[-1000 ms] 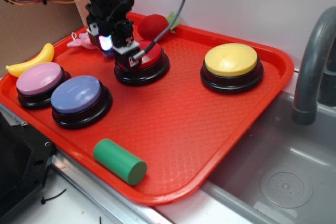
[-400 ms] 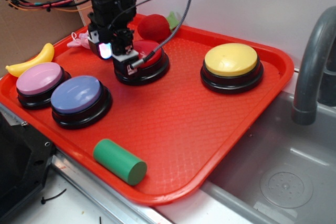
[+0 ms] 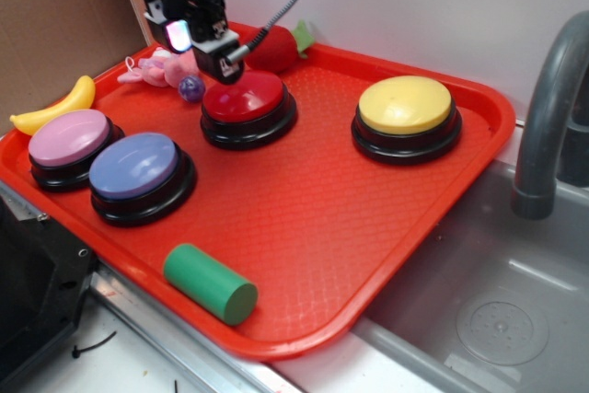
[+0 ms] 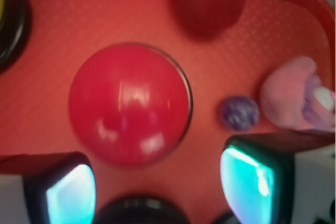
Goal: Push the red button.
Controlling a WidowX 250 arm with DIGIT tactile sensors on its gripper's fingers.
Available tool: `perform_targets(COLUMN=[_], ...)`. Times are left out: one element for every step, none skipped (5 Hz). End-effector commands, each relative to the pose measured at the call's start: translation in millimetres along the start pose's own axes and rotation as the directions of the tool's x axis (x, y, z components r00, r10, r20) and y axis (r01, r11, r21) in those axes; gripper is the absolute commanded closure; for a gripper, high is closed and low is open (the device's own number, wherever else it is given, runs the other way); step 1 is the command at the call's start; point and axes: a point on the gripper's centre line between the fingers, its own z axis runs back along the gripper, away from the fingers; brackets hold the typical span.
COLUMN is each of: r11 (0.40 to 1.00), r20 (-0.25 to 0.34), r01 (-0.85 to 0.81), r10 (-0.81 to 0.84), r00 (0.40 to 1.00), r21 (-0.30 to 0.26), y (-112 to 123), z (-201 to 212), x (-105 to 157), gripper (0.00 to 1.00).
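The gripper (image 3: pixel 221 60) is hovering just above the red button (image 3: pixel 245 97) – which is sitting mid-tray between 2 neighbours, blue and yellow. Its fingers (image 4: pixel 71 190) are standing apart, gripping nothing. Pressing well means descending straight onto the dome's centre – avoiding the purple ball (image 4: pixel 240 113).

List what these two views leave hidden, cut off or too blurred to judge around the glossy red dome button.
- Fuzzy red plush fruit, exterior view: the gripper and cable cover part of it; it is blurred in the wrist view.
- Pink plush toy, wrist view: blurred and overlapped by the finger.
- Glossy red dome button, wrist view: motion blur hides any contact.
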Motion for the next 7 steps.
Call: perform_targets(r11=[0.997, 0.997, 0.999, 0.999, 0.997, 0.997, 0.997], r20=[0.035, 0.034, 0.027, 0.049, 0.036, 0.036, 0.034], r01=[0.072, 0.078, 0.041, 0.007, -0.013, -0.023, -0.030], r10=[-0.073, -0.079, -0.042, -0.010, 0.010, 0.020, 0.028], r00=[0.997, 0.996, 0.999, 0.999, 0.999, 0.999, 0.999], r21=[0.017, 0.011, 0.028, 0.050, 0.077, 0.077, 0.074], y=[-12, -13, -10, -3, -2, -3, -1], z=[-35, -29, 13, 54, 77, 88, 96], x=[21, 18, 17, 12, 5, 0, -2], gripper=[0.00, 0.00, 0.00, 0.00, 0.00, 0.00, 0.00])
